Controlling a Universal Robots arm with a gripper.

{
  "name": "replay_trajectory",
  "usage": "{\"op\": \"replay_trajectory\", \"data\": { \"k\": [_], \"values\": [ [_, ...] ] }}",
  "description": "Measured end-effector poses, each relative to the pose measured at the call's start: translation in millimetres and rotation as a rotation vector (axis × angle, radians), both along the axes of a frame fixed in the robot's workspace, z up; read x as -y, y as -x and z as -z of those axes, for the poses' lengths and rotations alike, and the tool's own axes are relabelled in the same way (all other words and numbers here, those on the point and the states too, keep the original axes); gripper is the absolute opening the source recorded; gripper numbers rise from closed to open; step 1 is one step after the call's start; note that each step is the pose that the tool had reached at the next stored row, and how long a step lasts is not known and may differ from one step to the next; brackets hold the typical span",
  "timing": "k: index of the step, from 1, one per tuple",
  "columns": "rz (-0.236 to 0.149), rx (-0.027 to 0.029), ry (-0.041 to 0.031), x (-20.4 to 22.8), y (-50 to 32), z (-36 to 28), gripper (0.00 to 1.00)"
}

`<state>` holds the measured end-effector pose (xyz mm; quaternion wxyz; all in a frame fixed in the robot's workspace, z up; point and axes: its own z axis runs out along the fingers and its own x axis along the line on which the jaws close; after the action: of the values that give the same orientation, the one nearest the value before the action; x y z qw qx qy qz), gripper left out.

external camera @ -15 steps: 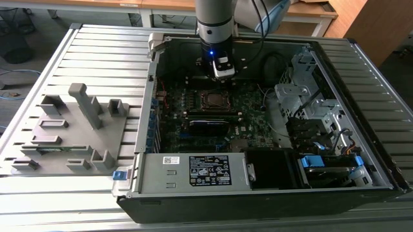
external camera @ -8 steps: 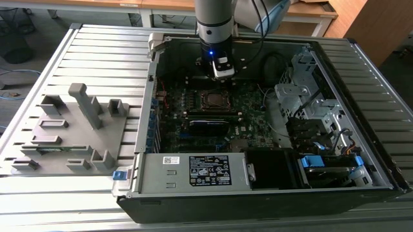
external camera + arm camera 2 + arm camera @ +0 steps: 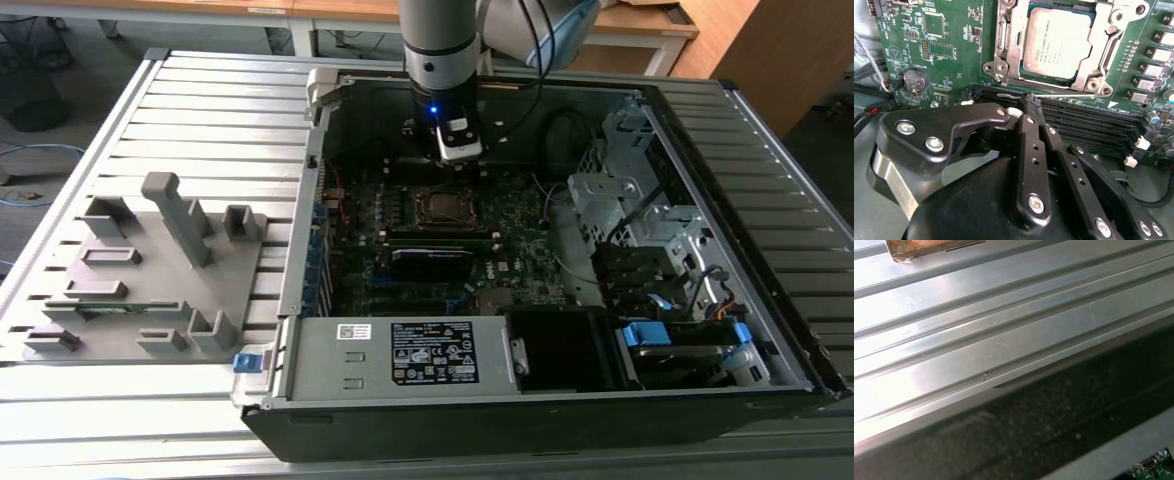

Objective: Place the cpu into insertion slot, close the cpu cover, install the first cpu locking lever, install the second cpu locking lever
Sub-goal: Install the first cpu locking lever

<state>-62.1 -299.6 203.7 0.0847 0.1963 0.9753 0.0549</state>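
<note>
Just beside the cpu cover (image 3: 1005, 47), the closed claw (image 3: 1032, 102) meets the thin locking lever (image 3: 1014, 94). The lever looks stiff and springy, probably best pressed near its end.

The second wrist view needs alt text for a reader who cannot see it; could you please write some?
The cpu sits on a green circuit board, framed by the silver cpu cover. In front, the black hand, fingers together, points at the long black memory slots beside it.

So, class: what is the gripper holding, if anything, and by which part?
Nothing, it seems: the gripper is shut, its tip at the thin locking lever.
</note>
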Motion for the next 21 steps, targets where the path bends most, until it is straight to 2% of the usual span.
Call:
{"op": "replay_trajectory", "data": {
  "k": [9, 21],
  "values": [
    [0.000, 0.0007, -0.0019, 0.0, 0.0, 0.8, 0.11],
    [0.000, 0.0010, 0.0074, 0.5, -3.2, 1.8, 0.11]
  ]
}}
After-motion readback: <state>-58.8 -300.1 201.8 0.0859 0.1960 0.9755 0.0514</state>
